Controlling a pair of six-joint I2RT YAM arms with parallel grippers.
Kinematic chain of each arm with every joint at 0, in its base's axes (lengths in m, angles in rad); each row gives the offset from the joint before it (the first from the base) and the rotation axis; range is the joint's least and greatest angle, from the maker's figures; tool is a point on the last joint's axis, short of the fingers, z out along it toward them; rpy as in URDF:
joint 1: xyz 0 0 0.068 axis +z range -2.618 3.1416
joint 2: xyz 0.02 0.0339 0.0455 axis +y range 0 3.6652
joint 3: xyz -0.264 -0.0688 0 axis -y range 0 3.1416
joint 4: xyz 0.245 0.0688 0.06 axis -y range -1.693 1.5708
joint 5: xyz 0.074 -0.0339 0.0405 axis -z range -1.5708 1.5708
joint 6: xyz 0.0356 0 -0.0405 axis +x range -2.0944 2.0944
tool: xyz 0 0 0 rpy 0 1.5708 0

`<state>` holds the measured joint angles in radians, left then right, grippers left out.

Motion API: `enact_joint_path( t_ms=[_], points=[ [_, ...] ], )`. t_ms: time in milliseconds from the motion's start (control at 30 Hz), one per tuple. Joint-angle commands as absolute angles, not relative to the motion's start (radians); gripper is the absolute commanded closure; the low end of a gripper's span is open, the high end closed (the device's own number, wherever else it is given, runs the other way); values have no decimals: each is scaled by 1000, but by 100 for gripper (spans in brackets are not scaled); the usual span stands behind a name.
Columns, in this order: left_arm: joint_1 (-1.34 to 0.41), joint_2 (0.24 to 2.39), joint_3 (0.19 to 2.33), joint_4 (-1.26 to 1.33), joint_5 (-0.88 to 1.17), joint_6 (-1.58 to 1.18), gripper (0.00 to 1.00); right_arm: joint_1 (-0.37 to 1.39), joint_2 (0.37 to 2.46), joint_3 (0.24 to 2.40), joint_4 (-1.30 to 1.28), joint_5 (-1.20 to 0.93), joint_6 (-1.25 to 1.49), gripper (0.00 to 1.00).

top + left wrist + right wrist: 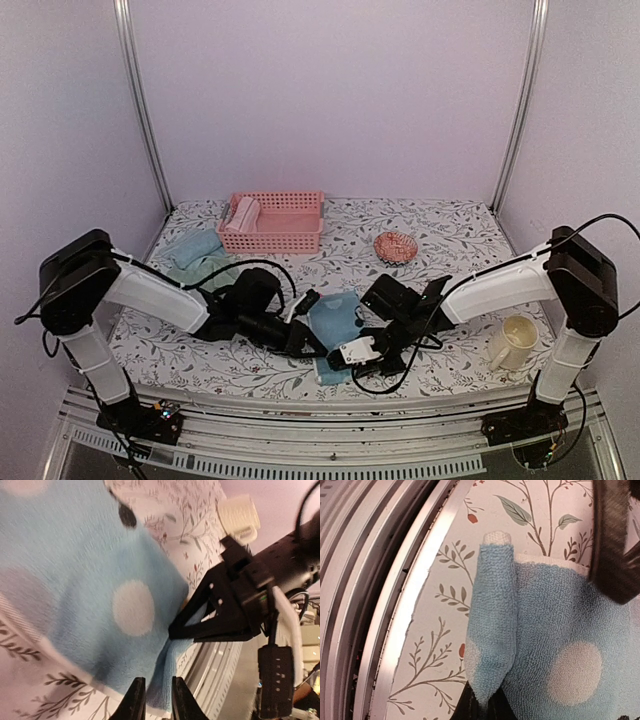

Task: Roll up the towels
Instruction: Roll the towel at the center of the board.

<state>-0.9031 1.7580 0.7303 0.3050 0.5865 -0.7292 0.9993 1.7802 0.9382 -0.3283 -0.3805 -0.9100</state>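
Pinching a fold of the blue spotted towel (570,645), the right claw (482,707) is clenched; the left claw (156,687) stands slightly parted, nothing between its fingers (135,700).

The towel (560,645) reads to me as matt, looped terry cloth. The cover (445,580) looks like a smooth printed sheet, and the rail (370,580) is brushed metal with a dull sheen. I see the basket (275,222) as matt plastic.
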Motion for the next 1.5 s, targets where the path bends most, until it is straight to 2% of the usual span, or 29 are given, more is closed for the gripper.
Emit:
enact_joint_path(
  t_ms=[0,167,233,300,433,633,767,1067,1233,1267,1300,1400,1467],
  points=[
    [-931,1542,604,258,273,-585,80,955,1918,997,-653,-598,-925,96],
    [-1166,1298,438,296,-127,-385,81,874,2117,1163,-858,-778,-959,96],
    [-1269,1277,415,284,-263,-299,81,845,2207,1229,-942,-842,-984,96],
    [-1336,1295,444,257,-316,-215,81,824,2260,1280,-1008,-876,-1008,96],
    [-1400,1432,610,140,-341,-24,82,804,2303,1330,-1078,-904,-1038,96],
    [-1415,1667,805,69,-299,193,72,802,2323,1345,-1077,-896,-1025,95],
    [-1423,1764,865,52,-255,274,70,803,2338,1352,-1076,-900,-1010,95],
    [-1426,1822,884,63,-194,254,67,802,2339,1361,-1072,-905,-990,95],
    [-1442,1782,870,89,-184,242,64,803,2339,1358,-1064,-898,-971,94],
    [-1443,1779,860,101,-193,240,61,802,2339,1358,-1066,-899,-970,94],
    [-1444,1785,853,116,-216,238,52,802,2339,1358,-1065,-900,-970,94],
    [-1449,1832,875,120,-299,213,51,801,2339,1359,-1066,-903,-969,94],
    [-1452,1863,906,121,-356,203,54,802,2339,1358,-1066,-907,-969,94]
  ],
)
